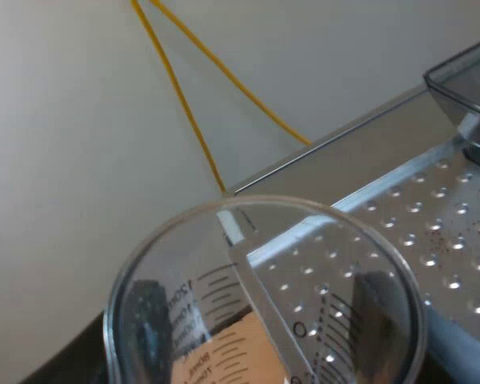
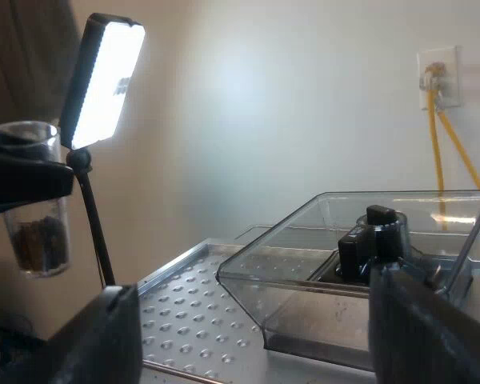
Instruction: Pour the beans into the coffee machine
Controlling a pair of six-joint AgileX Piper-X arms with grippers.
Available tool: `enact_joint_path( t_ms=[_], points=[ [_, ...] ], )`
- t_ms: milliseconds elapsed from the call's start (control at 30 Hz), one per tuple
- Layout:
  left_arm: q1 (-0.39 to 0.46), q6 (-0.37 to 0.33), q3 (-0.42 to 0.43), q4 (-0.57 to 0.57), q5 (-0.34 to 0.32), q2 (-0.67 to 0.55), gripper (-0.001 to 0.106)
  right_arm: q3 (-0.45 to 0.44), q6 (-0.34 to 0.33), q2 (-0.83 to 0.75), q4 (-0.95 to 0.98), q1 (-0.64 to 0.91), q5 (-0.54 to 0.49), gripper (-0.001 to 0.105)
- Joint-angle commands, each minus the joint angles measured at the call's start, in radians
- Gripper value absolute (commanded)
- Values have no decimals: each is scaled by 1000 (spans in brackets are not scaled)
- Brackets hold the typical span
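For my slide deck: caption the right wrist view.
Clear measuring glass of coffee beans held near the transparent plastic bean hopper.

so the measuring glass (image 1: 264, 296) runs off the frame edge, base cut off, and I can't really make out its scale digits. The bean hopper (image 1: 464, 88) is mostly cut off too. From the right wrist, the left gripper (image 2: 24, 180) hides the glass's middle.

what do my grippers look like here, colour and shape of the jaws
Right gripper: two broad black jaws, blocky with squared tips, no markings visible. Left gripper: also plain black, a flat slab-like profile in the right wrist view; through the measuring glass its jaws look like dark bars.
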State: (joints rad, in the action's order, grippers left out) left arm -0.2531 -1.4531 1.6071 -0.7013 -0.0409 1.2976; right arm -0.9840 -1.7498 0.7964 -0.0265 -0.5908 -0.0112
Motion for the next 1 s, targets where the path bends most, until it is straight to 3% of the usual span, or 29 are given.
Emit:
enact_joint_path(
  t_ms=[33, 233, 700, 1000],
  points=[
    [-31, 13, 16, 13, 49, 6, 31, -7, -3, -11, -18, -2, 11, 62],
    [-77, 78, 40, 8, 130, 27, 31, -7, -3, -11, -18, -2, 11, 62],
    [-78, 85, 248, -75, 136, 157, 31, -7, -3, -11, -18, -2, 11, 62],
    [-150, 101, 380, -101, 147, 253, 31, -7, -3, -11, -18, -2, 11, 62]
  ],
)
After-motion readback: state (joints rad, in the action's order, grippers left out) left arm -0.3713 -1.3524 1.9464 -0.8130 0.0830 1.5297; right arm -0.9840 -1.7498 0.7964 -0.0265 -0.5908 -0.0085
